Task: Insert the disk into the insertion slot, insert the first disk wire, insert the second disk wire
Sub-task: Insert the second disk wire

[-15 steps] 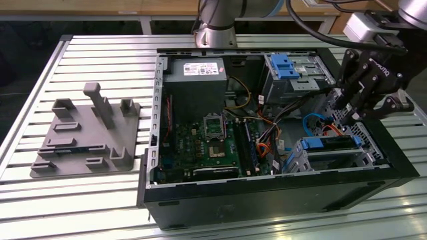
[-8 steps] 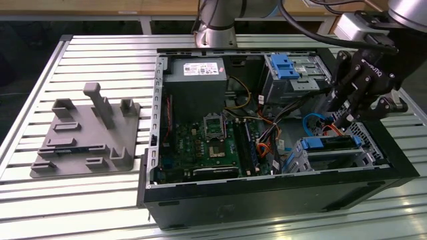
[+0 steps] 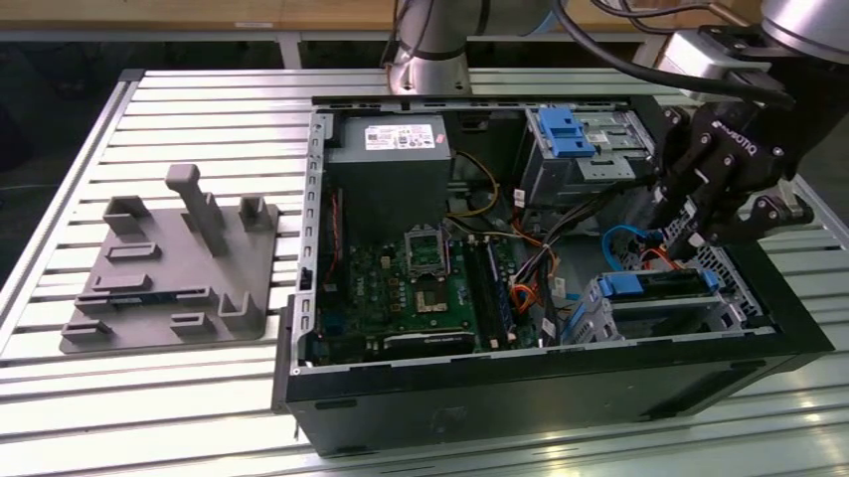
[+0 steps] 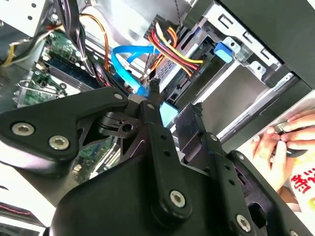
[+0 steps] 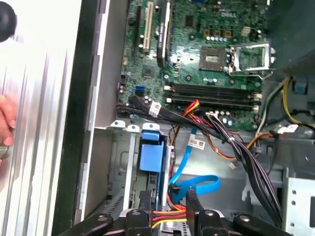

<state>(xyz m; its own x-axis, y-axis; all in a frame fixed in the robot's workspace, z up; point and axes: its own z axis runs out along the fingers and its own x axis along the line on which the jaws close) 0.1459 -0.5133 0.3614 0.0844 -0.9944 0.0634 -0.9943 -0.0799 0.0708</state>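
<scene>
An open black desktop computer case [image 3: 531, 397] lies on its side on a ribbed aluminium surface [image 3: 199, 397], with its green motherboard [image 3: 424, 288] exposed. In the exterior view the black two-fingered pincer [image 3: 679, 238] on the arm hangs inside the case near the exterior view's right wall, its tips just above the silver perforated sheet-metal drive cage [image 3: 723, 308] that serves as the insertion slot. The disk, a flat silver drive in a bright blue plastic carrier frame [image 3: 650, 285], already sits inside that cage, its blue end facing the motherboard. In the first wrist view the blue carrier end [image 5: 149, 156] shows seated in the cage, and the pincer's fingers [image 5: 193, 204] stand beside a flat light-blue data cable [image 5: 197, 184] that loops near the disk, with a bundle of red, yellow and black power wires [image 5: 167, 216] running between the finger bases. In the second wrist view the fingers [image 4: 152, 88] are part open, their tips beside the small connector end of that light-blue cable [image 4: 142, 91], which arcs away toward the motherboard; the red-yellow-black wire bundle [image 4: 172, 46] is plugged in close behind. A grey bay with a blue latch [image 3: 568, 134] stands further back in the case. A grey moulded fixture tray [image 3: 166, 268] rests on the surface at the exterior view's left, well apart from the case. A person's hand [image 4: 278, 140] shows beyond the case wall in the second wrist view.
</scene>
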